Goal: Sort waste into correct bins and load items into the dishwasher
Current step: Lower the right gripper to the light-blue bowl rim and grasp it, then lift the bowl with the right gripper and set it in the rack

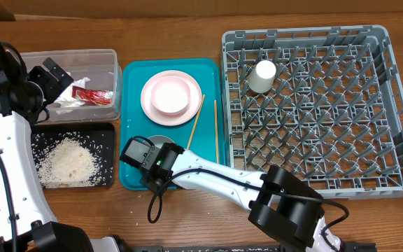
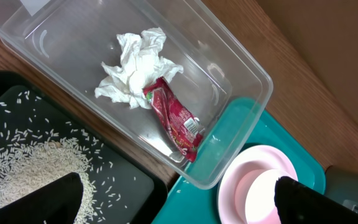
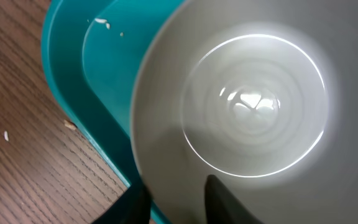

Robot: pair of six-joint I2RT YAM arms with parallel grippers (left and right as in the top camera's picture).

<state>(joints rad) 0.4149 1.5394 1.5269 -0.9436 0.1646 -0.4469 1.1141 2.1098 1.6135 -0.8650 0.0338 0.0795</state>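
- Bowl [image 3: 253,112] sits on the teal tray [image 1: 133,84], right under the right end effector [image 3: 176,202].
- Its fingers [image 3: 219,199] sit each side of the rim; I cannot tell if they squeeze.
- Dish rack [image 1: 306,32] lies off to the right.
- Left end effector [image 2: 179,202] hangs wide open, farther away.

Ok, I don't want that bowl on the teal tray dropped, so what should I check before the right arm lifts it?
1. Right gripper straddles the bowl rim: ok.
2. Grip closed firmly: cannot tell.
3. Bowl empty: ok.
4. Dish rack has free pegs beside the white cup: ok.
5. Left gripper open, over the clear tub, off the route: ok.
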